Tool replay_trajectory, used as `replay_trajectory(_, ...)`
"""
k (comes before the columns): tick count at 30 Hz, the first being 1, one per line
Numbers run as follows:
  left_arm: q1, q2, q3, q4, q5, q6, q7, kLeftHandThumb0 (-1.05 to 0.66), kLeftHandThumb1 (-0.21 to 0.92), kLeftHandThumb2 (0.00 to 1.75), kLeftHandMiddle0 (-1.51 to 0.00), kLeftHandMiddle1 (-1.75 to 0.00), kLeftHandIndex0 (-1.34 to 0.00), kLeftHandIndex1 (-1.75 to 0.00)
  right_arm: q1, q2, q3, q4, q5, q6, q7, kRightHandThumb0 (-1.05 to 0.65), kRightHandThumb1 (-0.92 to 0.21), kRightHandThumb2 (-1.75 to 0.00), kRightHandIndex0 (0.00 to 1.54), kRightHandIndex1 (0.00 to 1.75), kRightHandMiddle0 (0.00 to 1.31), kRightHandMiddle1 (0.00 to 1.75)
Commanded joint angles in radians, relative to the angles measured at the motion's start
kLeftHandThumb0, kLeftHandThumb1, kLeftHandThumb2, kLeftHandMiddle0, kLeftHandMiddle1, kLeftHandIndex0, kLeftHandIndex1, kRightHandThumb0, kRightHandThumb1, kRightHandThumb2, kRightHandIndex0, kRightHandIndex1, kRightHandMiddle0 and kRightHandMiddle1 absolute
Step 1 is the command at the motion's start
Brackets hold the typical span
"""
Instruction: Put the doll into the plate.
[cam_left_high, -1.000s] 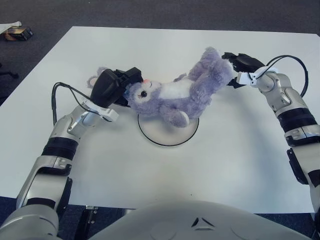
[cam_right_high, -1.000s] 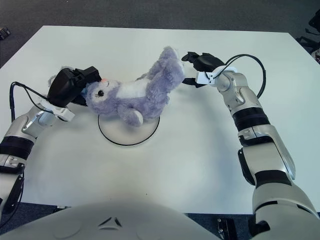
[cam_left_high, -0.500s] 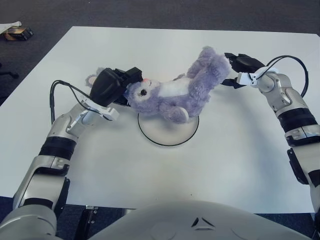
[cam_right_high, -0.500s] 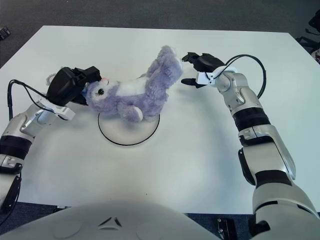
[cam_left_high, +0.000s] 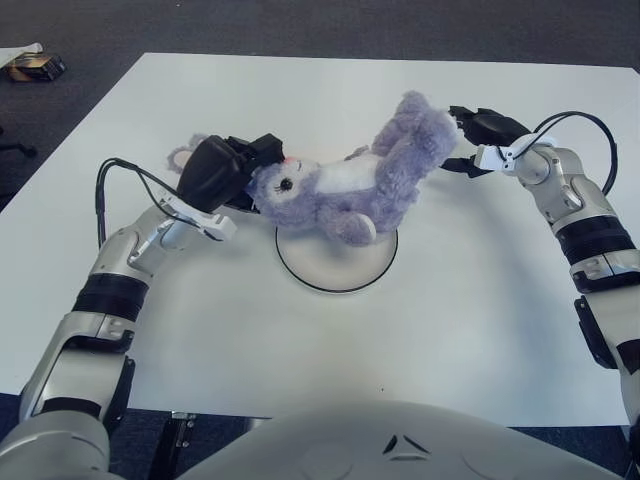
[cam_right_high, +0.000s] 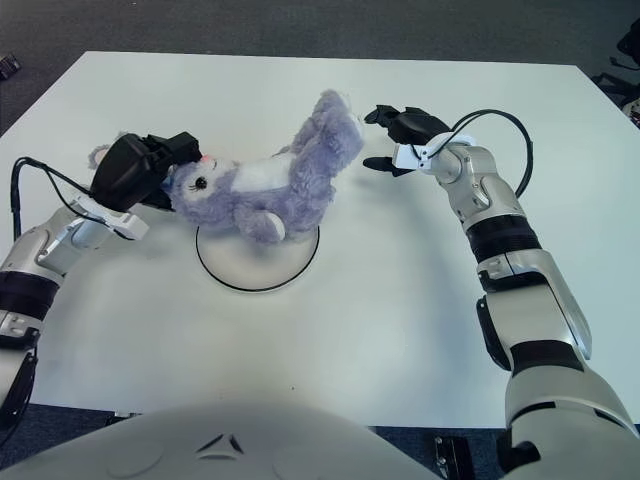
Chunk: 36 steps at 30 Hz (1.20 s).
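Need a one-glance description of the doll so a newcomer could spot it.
Start at the white table and find the round white plate with a dark rim near its middle. The doll stretches between the left hand at its head and the right hand at its feet. It is the only furry thing: purple, white-bellied.

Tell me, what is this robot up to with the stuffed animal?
It is moving a purple plush bunny onto a white plate in the middle of the white table. The left hand grips the toy at its head, while the right hand shows by the raised legs, fingers spread and apart from them. The bunny lies tilted across the plate's far edge, one arm over the plate, its head and legs out past the rim.
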Motion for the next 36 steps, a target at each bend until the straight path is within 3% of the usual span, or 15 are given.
replay_trajectory(1, 0.003, 0.037, -0.012, -0.014, -0.012, -0.011, -0.034, -1.05, 0.92, 0.60, -1.18, -1.75, -0.20, -1.62, -0.017, -0.015, -0.012, 0.002, 0.007, 0.001, -0.005, -0.95, -0.92, -0.72, 0.00, 0.53, 0.00, 0.63)
replay_trajectory(5, 0.010, 0.056, -0.017, -0.027, -0.053, -0.030, -0.092, -1.05, 0.92, 0.60, -1.15, -1.75, -0.05, -1.34, -0.019, -0.015, -0.010, 0.009, 0.006, -0.003, -0.006, -0.96, -0.92, -0.73, 0.00, 0.51, 0.00, 0.62)
replay_trajectory(17, 0.030, 0.067, -0.030, -0.044, -0.210, -0.084, -0.248, -1.05, 0.92, 0.75, -1.07, -1.75, 0.00, -0.89, -0.022, -0.013, -0.011, 0.023, 0.008, -0.007, -0.011, -0.95, -0.92, -0.72, 0.00, 0.50, 0.00, 0.61)
replay_trajectory(30, 0.017, 0.081, -0.041, -0.009, -0.269, -0.211, -0.341, -1.05, 0.92, 1.07, -0.97, -1.75, 0.00, -0.56, -0.025, -0.012, -0.011, 0.030, 0.009, 0.003, -0.005, -0.94, -0.92, -0.71, 0.00, 0.49, 0.00, 0.62)
replay_trajectory(36, -0.007, 0.089, -0.080, 0.032, -0.376, -0.293, -0.428, -1.05, 0.92, 1.15, -0.94, -1.75, 0.00, -0.47, -0.027, -0.011, -0.010, 0.037, 0.010, 0.008, -0.003, -0.95, -0.92, -0.72, 0.00, 0.48, 0.00, 0.61)
